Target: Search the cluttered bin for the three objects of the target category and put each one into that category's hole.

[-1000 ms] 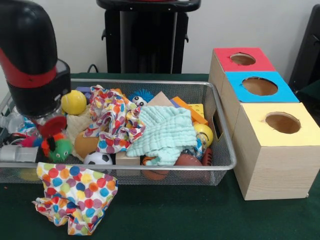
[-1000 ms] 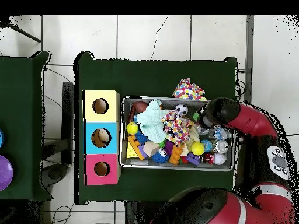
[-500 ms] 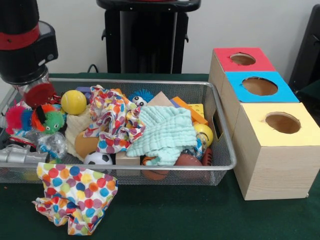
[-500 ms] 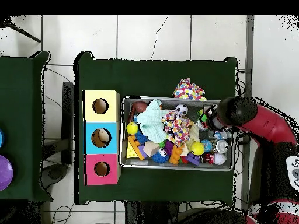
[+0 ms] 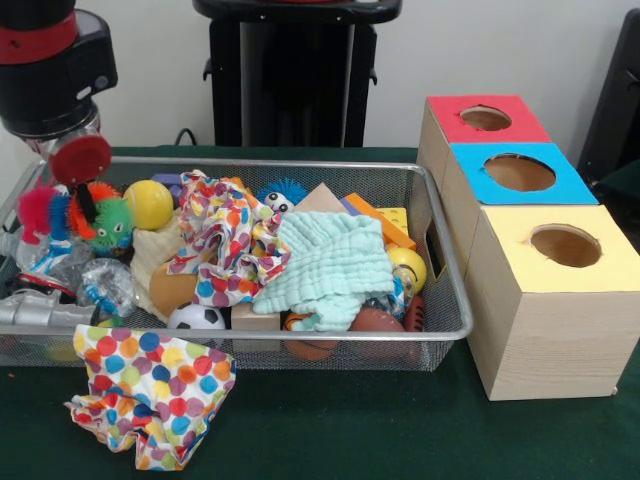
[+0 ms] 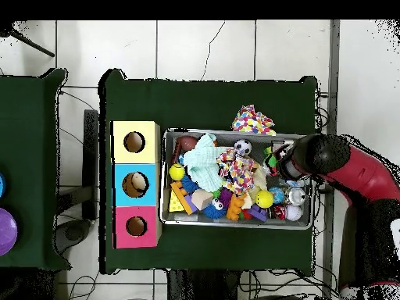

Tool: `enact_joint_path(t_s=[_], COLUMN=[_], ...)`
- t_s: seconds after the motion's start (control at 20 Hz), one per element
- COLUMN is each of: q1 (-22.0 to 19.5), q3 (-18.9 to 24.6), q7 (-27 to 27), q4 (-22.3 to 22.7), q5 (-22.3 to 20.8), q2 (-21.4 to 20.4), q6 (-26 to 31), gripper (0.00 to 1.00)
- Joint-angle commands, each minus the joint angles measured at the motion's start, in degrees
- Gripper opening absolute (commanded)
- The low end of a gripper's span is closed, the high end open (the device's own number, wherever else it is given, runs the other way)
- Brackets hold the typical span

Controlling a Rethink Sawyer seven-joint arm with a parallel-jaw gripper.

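A silver wire-mesh bin [image 5: 440,300] sits on a dark green counter [image 5: 350,430], packed with toys and cloths. To one side stands a row of three wooden boxes, each with one round hole in its coloured top: a red-topped box [image 5: 485,120], a blue-topped box [image 5: 520,172] and a yellow-topped box [image 5: 560,250].

The red and black robot arm [image 5: 45,60] comes down over the bin's end farthest from the boxes. Its end effector [image 5: 78,175] holds a fuzzy toy with red, orange and green tufts [image 5: 85,213], lifted above the bin's contents (the fingers themselves are hidden behind the toy and a round red part, so their spacing cannot be told). In the overhead view the end effector [image 6: 280,162] hangs over the same end of the bin [image 6: 312,223].

Two spotted multicoloured cloths show: one crumpled inside the bin [image 5: 225,245], one lying outside on the counter against the bin's near wall [image 5: 150,395]. One pale mint-green folded cloth [image 5: 330,265] lies over the middle of the pile, covering the toys beneath. Among the balls are a yellow ball [image 5: 148,203], a small black-and-white football [image 5: 195,318] and a brown rugby-style ball [image 5: 380,325]. A blue spiky toy with eyes [image 5: 280,195] pokes up at the back.
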Motion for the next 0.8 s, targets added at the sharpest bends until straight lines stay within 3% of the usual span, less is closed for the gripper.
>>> enact_joint_path(t_s=[0.05,0.3,0.5,0.55,0.8], q1=[0.0,2.9,5.6,7.4,12.3], q3=[4.4,0.2,-3.3,-5.7,-12.4], q7=[-3.1,0.8,3.1,4.6,10.7], q4=[10.4,8.3,5.3,4.0,0.2], q5=[1.1,-3.3,-8.1,-10.6,-16.5], q2=[0.0,2.7,4.4,4.8,6.6], q6=[4.4,0.9,-5.1,-7.6,-13.4], gripper=[0.0,0.0,0.0,1.0,1.0])
